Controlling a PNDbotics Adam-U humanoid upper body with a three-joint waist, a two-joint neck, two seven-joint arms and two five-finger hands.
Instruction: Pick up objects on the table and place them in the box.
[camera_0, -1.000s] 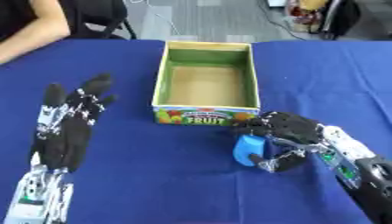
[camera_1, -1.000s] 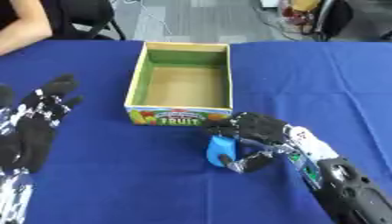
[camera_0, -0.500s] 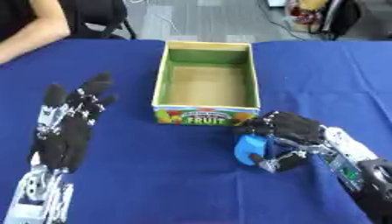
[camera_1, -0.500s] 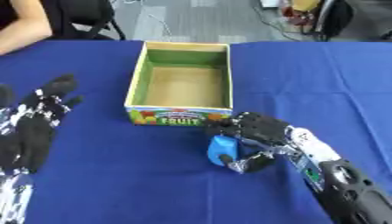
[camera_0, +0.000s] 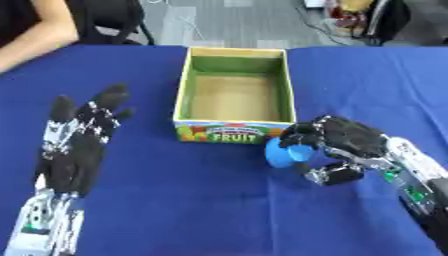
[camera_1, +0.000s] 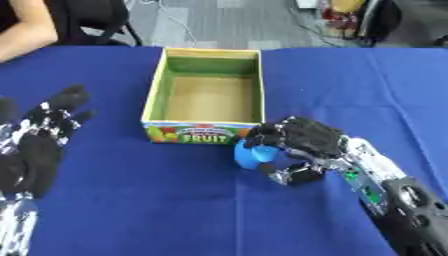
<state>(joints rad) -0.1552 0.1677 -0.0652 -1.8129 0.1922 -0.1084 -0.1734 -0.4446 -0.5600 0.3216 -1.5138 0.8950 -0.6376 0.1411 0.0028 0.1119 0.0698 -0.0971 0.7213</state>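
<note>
A small blue object (camera_0: 285, 154) sits just off the front right corner of the fruit box (camera_0: 233, 131), held in my right hand (camera_0: 346, 144), whose fingers and thumb curl round it. The open cardboard box has a green inner rim and a bare brown floor; nothing lies inside. My left hand (camera_0: 77, 142) hovers open at the left, fingers straight and spread, pointing up the blue table, well away from box and object.
The blue cloth (camera_0: 201, 210) covers the whole table. A person's bare arm (camera_0: 35, 35) lies at the far left corner, touching nothing of the task. Chairs and cables stand beyond the far edge.
My right hand has lifted the blue object slightly and carried it up toward the box's front right corner. The left hand has not moved.
</note>
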